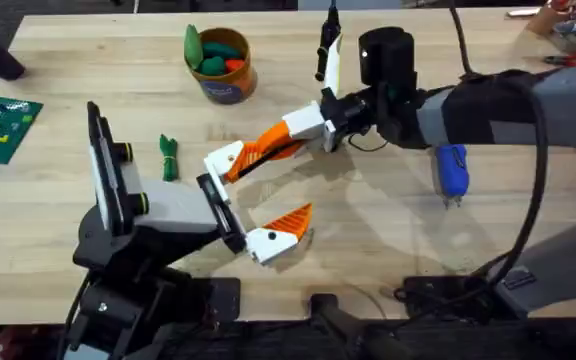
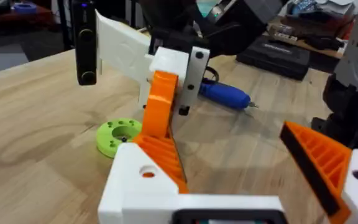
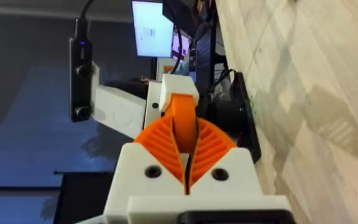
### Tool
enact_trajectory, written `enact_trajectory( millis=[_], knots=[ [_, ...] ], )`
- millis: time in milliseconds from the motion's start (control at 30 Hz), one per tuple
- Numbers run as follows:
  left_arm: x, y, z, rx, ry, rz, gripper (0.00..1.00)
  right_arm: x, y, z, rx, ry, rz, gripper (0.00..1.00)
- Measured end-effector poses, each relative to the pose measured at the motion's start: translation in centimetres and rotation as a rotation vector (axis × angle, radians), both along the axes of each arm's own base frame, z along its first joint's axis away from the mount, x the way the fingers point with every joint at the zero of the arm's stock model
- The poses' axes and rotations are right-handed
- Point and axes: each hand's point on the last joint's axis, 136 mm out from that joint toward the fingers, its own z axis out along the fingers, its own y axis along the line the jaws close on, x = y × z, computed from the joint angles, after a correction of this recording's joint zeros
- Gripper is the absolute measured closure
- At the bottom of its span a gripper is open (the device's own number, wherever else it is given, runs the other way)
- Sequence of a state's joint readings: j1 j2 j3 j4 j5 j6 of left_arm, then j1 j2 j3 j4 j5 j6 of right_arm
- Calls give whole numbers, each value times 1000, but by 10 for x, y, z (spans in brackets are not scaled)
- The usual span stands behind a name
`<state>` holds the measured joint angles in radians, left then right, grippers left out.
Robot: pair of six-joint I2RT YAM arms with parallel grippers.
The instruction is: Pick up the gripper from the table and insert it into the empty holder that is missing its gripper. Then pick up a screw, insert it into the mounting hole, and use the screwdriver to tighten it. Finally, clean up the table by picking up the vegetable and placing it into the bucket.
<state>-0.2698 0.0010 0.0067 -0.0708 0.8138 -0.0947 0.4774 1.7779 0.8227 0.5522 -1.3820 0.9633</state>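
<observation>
The long orange ribbed gripper hangs above the table, with my right gripper shut on its upper end. Its lower end meets the white holder, which is one jaw of my left gripper. That gripper is open, and its other jaw carries a short orange wedge. In the left wrist view the orange gripper runs down into the holder. The right wrist view has my orange pads pressed on it. The blue screwdriver lies at the right. The dark green vegetable lies at the left.
The bucket stands at the back, holding green and orange toy foods. A green circuit board lies at the far left edge. A green round disc sits on the wood beside the holder. Tools lie at the back right corner.
</observation>
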Motion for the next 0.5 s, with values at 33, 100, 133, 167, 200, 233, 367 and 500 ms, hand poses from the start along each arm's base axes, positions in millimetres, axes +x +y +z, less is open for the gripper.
enact_trajectory(
  millis=[33,100,133,167,200,233,367,500],
  knots=[
    [1,0,0,-2,3,3,15,0,1,0,-2,-1,-3,982],
    [1,1,0,-5,9,9,15,1,2,-1,-6,-3,-9,982],
    [2,1,0,-6,12,11,14,1,2,-1,-8,-4,-13,982],
    [2,1,0,-7,14,14,14,2,3,-2,-10,-5,-16,982],
    [2,2,0,-8,16,16,14,2,3,-2,-12,-6,-19,982],
    [3,2,0,-8,17,18,14,2,3,-2,-13,-7,-22,982],
    [4,3,0,-8,16,27,14,4,5,-1,-21,-11,-38,982],
    [5,3,0,-9,19,35,15,6,6,-1,-30,-8,-53,982]
  ],
)
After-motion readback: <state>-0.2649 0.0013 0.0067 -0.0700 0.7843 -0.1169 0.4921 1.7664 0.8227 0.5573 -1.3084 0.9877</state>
